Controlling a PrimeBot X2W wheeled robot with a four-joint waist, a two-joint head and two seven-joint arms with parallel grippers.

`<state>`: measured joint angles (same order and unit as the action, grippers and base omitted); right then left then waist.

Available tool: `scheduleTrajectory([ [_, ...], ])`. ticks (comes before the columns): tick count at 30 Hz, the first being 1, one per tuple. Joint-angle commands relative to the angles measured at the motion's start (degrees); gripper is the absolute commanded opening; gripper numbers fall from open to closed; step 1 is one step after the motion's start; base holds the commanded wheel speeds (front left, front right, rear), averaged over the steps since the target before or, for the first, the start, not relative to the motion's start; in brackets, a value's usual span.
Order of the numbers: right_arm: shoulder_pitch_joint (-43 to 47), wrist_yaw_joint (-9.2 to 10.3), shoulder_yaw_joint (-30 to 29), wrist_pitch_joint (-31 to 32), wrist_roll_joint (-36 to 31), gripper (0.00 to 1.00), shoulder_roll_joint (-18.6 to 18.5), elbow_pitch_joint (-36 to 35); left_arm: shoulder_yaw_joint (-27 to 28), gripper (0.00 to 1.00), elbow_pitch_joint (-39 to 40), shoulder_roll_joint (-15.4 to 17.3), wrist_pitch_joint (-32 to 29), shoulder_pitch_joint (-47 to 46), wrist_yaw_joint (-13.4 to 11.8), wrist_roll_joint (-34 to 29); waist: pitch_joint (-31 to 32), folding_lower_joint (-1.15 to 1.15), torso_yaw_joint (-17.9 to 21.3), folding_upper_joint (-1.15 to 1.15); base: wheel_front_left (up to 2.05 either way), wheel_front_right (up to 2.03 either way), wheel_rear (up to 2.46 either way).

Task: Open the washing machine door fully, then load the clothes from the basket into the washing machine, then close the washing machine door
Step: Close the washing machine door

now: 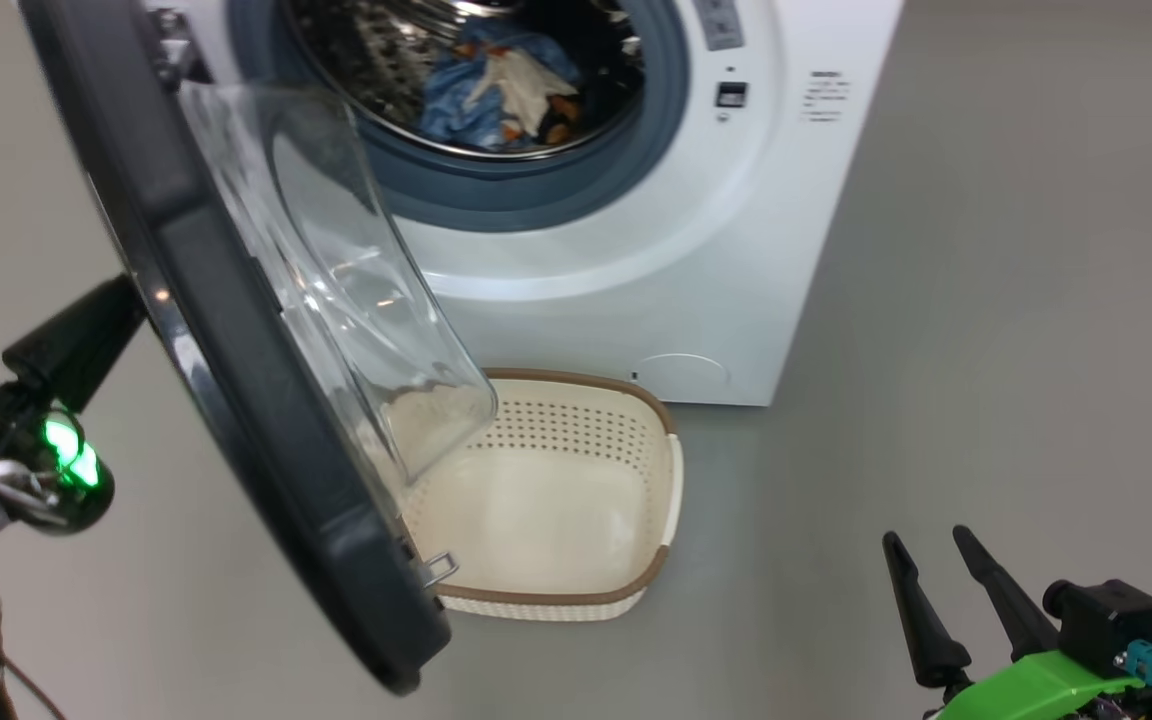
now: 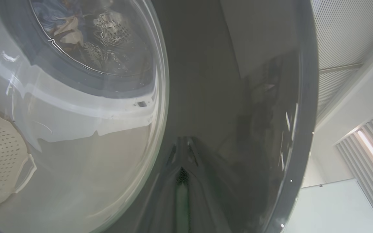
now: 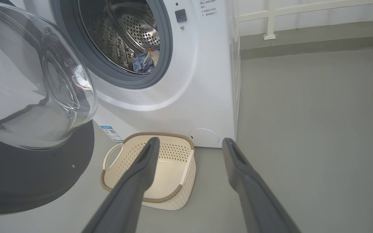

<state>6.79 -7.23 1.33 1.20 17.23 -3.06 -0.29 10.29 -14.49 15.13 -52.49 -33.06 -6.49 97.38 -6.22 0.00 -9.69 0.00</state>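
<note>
The washing machine (image 1: 696, 260) stands open with the clothes (image 1: 506, 90), blue and cream, lying in its steel drum. The washing machine door (image 1: 266, 430) hangs partly swung out, its glass bowl over the empty basket (image 1: 671, 470) on the floor. My left gripper (image 1: 131, 300) is shut, its fingertips against the door's outer black face (image 2: 238, 97). In the left wrist view the closed left gripper (image 2: 182, 171) meets its own reflection there. My right gripper (image 1: 926, 537) is open at the lower right, holding nothing. In the right wrist view the right gripper (image 3: 189, 142) points toward the basket (image 3: 160, 134) and the clothes (image 3: 146, 60).
Grey floor (image 1: 986, 350) stretches to the right of the machine. A blue label (image 3: 111, 132) sits low on the machine's front. A white railing (image 3: 270, 19) and a wall base run behind the machine's right side.
</note>
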Motion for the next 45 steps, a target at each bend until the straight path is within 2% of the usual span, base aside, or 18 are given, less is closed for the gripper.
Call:
scheduleTrajectory([
  [1, -2.78, -0.25, 1.11, -0.80, 0.37, 1.00, -0.31, -1.33, 1.16, 0.00, 1.42, 1.55, -0.10, -3.09, 0.95, -0.17, -0.71, 0.00, 2.03, 0.00, 0.00, 0.00, 0.00],
  [16, -5.02, -0.25, 1.94, -3.29, 1.33, 1.00, 0.11, 1.29, 2.40, 0.00, -5.48, -1.53, 6.52, -8.62, 4.70, -1.93, -2.36, 0.00, 12.12, 0.00, 0.00, 0.00, 0.00],
  [23, -5.79, -0.25, 2.66, -4.27, 1.97, 1.00, 0.16, 2.52, 4.08, 0.00, -8.90, -1.55, 10.50, -10.78, 6.88, -3.11, -2.92, 0.00, 16.29, 0.00, 0.00, 0.00, 0.00],
  [28, -6.30, -0.25, 3.28, -4.87, 2.53, 1.00, 0.17, 3.40, 5.42, 0.00, -12.26, -0.67, 14.37, -12.67, 9.36, -4.88, -3.12, 0.00, 18.46, 0.00, 0.00, 0.00, 0.00],
  [37, -6.52, -0.25, 3.38, -5.66, 2.93, 1.00, 0.17, 4.41, 5.74, 0.00, -16.69, -0.91, 16.70, -14.77, 11.80, -5.96, -3.12, 0.00, 19.62, 0.00, 0.00, 0.00, 0.00],
  [45, -6.36, -0.25, 2.72, -5.97, 2.79, 1.00, 0.18, 5.18, 4.19, 0.00, -18.49, -1.14, 17.25, -13.90, 12.95, -8.25, -2.19, 0.00, 18.22, 0.00, 0.00, 0.00, 0.00],
])
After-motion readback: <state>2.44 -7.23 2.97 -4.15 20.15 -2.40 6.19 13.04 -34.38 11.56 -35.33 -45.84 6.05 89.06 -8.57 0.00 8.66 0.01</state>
